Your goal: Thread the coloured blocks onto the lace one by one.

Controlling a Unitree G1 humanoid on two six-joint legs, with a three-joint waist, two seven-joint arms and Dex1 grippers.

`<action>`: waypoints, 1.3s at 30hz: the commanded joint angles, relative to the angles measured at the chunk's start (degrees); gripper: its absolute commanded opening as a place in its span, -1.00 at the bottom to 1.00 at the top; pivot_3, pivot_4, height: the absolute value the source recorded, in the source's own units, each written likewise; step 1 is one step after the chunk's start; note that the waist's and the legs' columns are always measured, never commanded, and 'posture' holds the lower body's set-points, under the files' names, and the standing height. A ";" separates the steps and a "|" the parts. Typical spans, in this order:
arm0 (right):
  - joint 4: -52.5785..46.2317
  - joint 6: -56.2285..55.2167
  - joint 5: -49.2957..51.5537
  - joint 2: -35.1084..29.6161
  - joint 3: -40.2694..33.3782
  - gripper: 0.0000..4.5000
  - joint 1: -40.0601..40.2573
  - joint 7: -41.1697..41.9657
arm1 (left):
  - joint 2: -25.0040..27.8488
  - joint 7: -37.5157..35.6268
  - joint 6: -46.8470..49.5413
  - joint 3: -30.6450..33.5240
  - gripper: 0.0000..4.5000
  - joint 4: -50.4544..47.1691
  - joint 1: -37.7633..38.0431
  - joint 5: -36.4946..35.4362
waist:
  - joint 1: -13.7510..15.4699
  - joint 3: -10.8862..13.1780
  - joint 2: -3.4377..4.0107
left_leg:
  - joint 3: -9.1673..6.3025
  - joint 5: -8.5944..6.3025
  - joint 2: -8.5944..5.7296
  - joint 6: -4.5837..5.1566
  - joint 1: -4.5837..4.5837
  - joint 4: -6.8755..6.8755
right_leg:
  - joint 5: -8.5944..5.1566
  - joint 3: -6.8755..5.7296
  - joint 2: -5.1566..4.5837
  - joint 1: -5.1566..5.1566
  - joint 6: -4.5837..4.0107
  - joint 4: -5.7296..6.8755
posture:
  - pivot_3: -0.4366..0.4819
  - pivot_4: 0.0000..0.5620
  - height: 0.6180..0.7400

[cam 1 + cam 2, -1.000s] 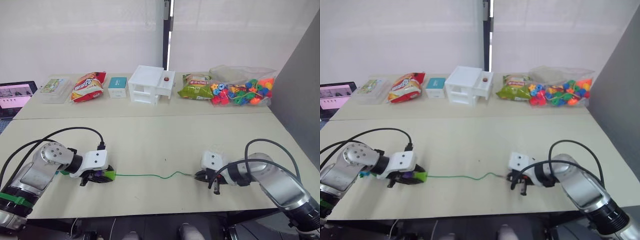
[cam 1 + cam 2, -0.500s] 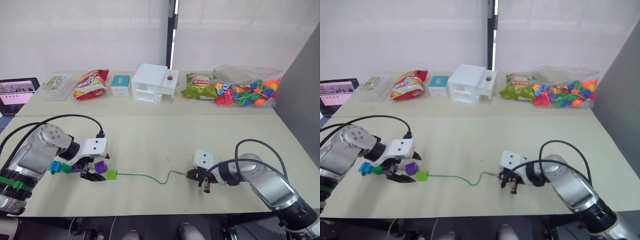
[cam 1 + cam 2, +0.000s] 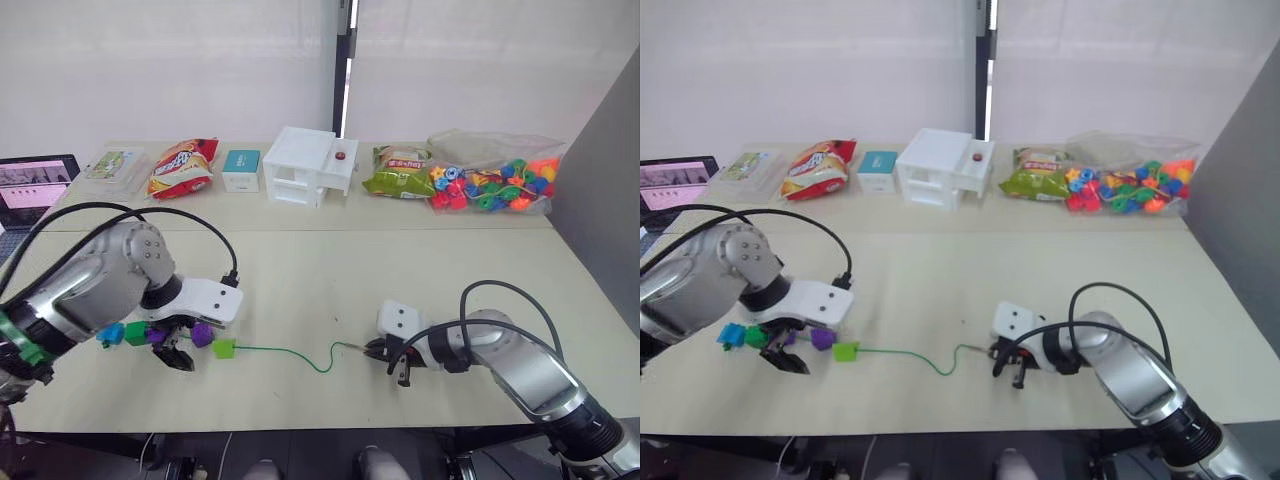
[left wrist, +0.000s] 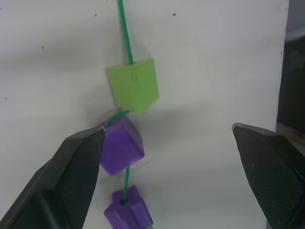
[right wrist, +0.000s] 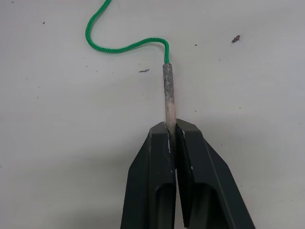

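1. Pinching the stiff brownish tip of the green lace, the right gripper has its two black fingers pressed together on it, low over the near table.
2. From that tip the lace curls in a small loop and runs flat along the table toward the robot's left.
3. All five coloured blocks sit strung on the lace at its left end: the light green block is nearest the free length, then a purple block touching it, a second purple block just beyond, then the dark green block and the blue block.
4. The left gripper hangs with its fingers spread wide, holding nothing, just above the purple and light green blocks.
5. On the far table lie a clear bag of mixed beads, snack bags, and a white drawer unit.
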 commanded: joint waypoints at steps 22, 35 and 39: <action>-6.14 5.33 2.03 -0.28 -1.41 -1.00 0.48 -3.13 | -8.64 0.26 -1.52 3.16 0.50 5.56 9.75 15.11 | -0.41 -0.03 0.04 | 0.00 0.00 0.00 0.01 0.21 0.01 | 0.00 0.01 0.01 0.12 -0.01 0.07 | -0.05 -0.47 1.00; -5.05 4.63 2.08 -1.05 -1.79 -1.00 0.28 -2.56 | -9.56 -0.28 -2.23 5.60 -0.42 5.34 13.59 15.96 | -0.86 -0.04 0.06 | 0.00 -0.03 0.00 0.06 0.22 -0.02 | 0.00 0.02 0.00 0.10 -0.01 0.08 | -0.05 -0.47 1.00; -3.94 3.22 1.82 -4.11 -3.96 -1.00 2.45 -1.82 | -9.58 -0.28 -2.14 6.01 -0.42 6.19 14.35 16.29 | -0.90 -0.04 0.07 | 0.01 -0.03 0.00 0.07 0.22 -0.02 | 0.00 0.02 0.00 0.11 -0.01 0.08 | -0.05 -0.47 1.00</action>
